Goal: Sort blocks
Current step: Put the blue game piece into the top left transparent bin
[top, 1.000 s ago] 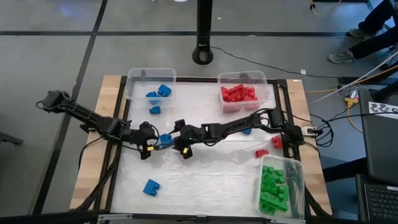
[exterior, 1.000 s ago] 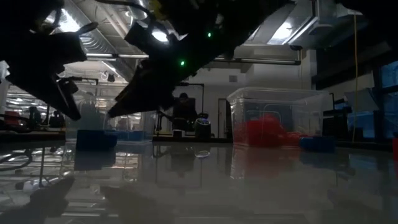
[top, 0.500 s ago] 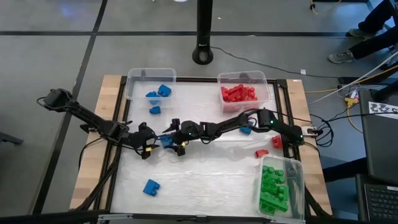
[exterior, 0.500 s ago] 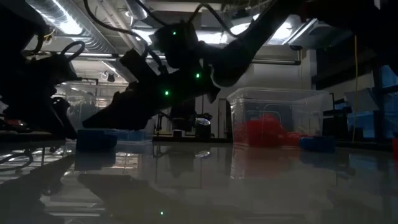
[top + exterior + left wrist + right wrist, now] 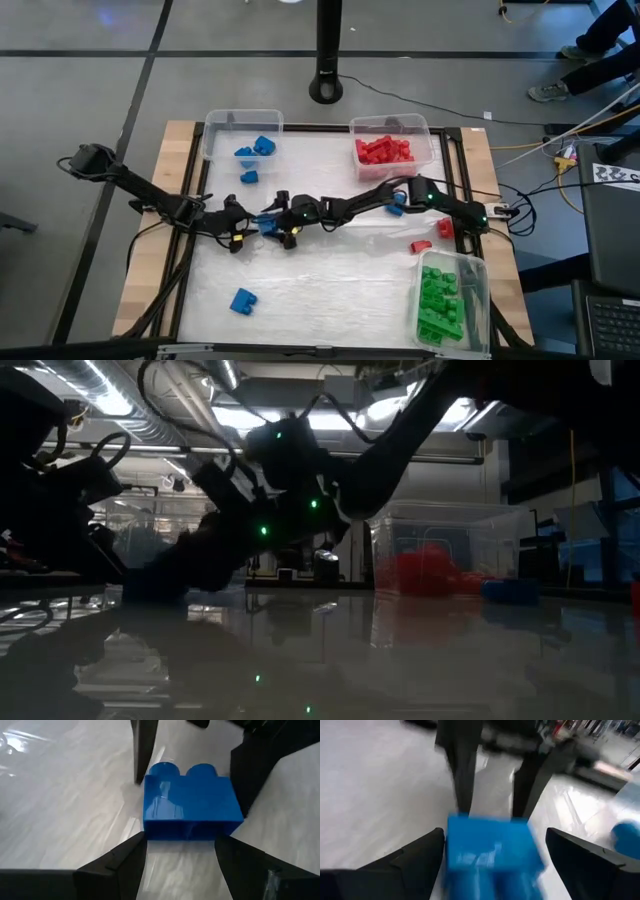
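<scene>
A blue block (image 5: 189, 802) is lying on the counter (image 5: 330, 290) near its middle, and both grippers are meeting at it from opposite sides. The left gripper (image 5: 177, 851) is holding its fingers (image 5: 117, 862) spread just short of the block, not gripping it. The right gripper (image 5: 492, 852) is also keeping its fingers (image 5: 415, 857) spread, one on each side of the same block.

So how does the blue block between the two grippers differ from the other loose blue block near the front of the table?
The blue block between the grippers sits mid-table, flanked by the open left gripper and open right gripper. The front blue block lies alone, away from both arms. Both are blue, studded, and outside the bins.
</scene>
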Tool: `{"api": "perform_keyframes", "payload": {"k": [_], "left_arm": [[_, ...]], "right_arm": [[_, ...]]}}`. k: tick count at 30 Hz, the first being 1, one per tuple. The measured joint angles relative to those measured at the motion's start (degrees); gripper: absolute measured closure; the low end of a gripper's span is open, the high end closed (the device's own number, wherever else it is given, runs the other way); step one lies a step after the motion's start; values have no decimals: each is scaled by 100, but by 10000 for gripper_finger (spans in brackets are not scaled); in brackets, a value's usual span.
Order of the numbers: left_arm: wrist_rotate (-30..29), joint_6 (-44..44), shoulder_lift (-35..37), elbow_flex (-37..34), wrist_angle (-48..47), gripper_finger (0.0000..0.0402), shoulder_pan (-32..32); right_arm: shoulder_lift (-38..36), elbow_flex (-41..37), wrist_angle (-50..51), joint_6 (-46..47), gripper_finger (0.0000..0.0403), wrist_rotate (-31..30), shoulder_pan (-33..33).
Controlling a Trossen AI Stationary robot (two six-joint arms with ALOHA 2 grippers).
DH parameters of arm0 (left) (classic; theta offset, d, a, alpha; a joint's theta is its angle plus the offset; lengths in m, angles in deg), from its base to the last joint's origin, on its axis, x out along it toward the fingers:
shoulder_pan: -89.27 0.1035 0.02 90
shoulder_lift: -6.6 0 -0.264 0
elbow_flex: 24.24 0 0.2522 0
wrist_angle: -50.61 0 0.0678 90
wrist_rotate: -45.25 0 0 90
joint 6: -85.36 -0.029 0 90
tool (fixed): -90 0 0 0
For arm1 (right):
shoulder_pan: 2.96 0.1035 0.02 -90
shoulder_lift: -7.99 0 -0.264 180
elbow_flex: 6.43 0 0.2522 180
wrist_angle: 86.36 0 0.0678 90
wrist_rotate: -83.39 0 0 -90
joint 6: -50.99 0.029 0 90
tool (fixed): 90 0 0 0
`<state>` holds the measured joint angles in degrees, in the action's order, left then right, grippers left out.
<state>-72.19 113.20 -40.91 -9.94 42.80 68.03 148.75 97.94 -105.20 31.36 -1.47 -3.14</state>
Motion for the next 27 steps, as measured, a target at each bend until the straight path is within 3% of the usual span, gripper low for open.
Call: {"api": "perform_keyframes", "payload": {"k": [17,23,27], "left_arm": [[-35,-161,-35,0,119,178,2],[-35,-137,-35,0,112,178,2],[-35,-133,-33,0,112,178,2]], "right_arm": [[686,727,-87,349,58,80,-27],[689,750,-73,262,109,44,-23],[689,750,-59,244,109,14,-23]]}}
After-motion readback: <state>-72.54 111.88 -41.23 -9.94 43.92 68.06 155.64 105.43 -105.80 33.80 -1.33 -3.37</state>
